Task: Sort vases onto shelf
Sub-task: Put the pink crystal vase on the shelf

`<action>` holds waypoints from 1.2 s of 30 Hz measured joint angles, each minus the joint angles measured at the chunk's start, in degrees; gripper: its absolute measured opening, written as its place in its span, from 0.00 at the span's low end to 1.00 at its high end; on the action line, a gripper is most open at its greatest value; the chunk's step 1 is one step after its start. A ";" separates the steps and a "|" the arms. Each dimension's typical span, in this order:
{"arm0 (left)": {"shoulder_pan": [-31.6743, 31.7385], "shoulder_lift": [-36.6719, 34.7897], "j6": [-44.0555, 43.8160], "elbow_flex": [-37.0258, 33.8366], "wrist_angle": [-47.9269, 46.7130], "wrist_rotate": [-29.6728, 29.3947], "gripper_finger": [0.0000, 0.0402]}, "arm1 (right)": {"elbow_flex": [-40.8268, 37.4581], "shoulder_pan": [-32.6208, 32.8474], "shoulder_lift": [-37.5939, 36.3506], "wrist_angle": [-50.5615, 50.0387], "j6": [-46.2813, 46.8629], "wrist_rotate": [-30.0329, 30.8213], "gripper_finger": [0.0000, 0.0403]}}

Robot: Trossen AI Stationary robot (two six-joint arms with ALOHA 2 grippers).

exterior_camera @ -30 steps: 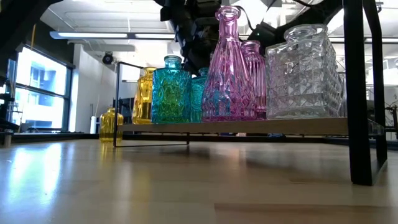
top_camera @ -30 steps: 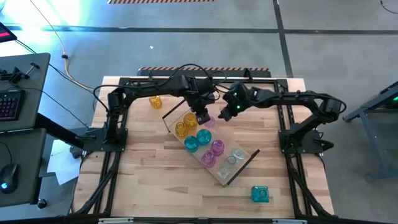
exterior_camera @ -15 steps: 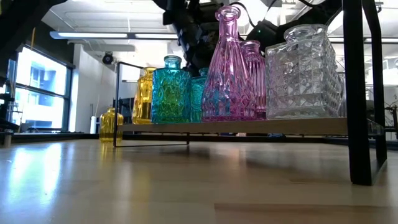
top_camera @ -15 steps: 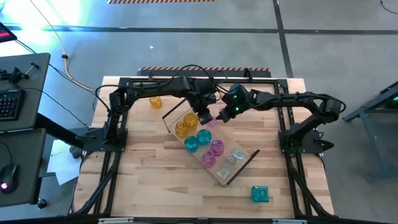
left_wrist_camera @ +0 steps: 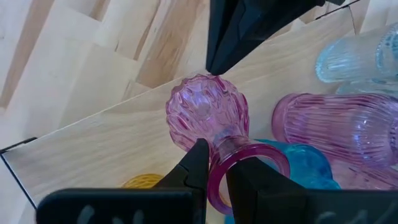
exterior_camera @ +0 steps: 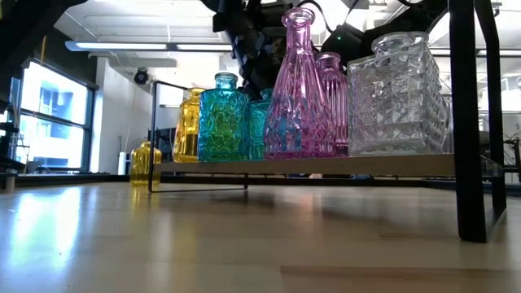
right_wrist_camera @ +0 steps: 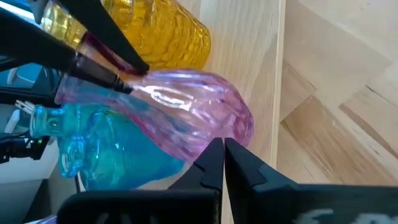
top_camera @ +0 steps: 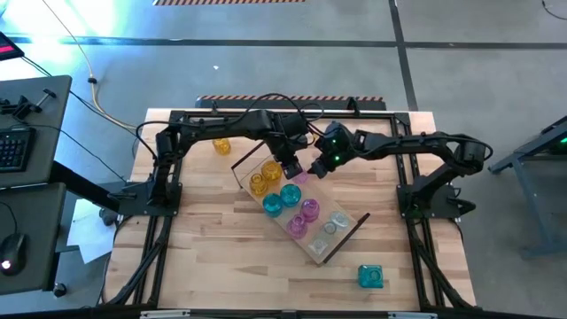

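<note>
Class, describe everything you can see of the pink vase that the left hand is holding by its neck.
The pink vase is translucent ribbed glass with a round bulbous body, a narrow neck and a flared ring-shaped rim. The left hand pinches the rim, one finger inside the mouth and one outside. The vase sits at the edge of the shelf, beside the yellow vase and a teal vase. Whether its base rests fully on the board cannot be told. The right hand, fingers closed, is right by its body.

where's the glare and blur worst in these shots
Low view: bright windows and ceiling lights backlight the vases on the shelf, and the near tabletop is soft. Left wrist view: the left gripper blurs at the pink vase. High view: blue-white glare at the top-left floor.
</note>
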 joint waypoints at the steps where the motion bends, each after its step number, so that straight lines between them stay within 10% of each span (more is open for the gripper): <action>1: -0.08 0.00 -0.02 0.00 -0.04 -0.05 0.06 | 0.00 0.17 0.00 -0.28 0.00 0.02 0.00; 36: -0.64 0.00 -2.75 0.00 -0.22 2.77 0.17 | 0.04 4.16 1.95 0.95 1.04 2.51 0.00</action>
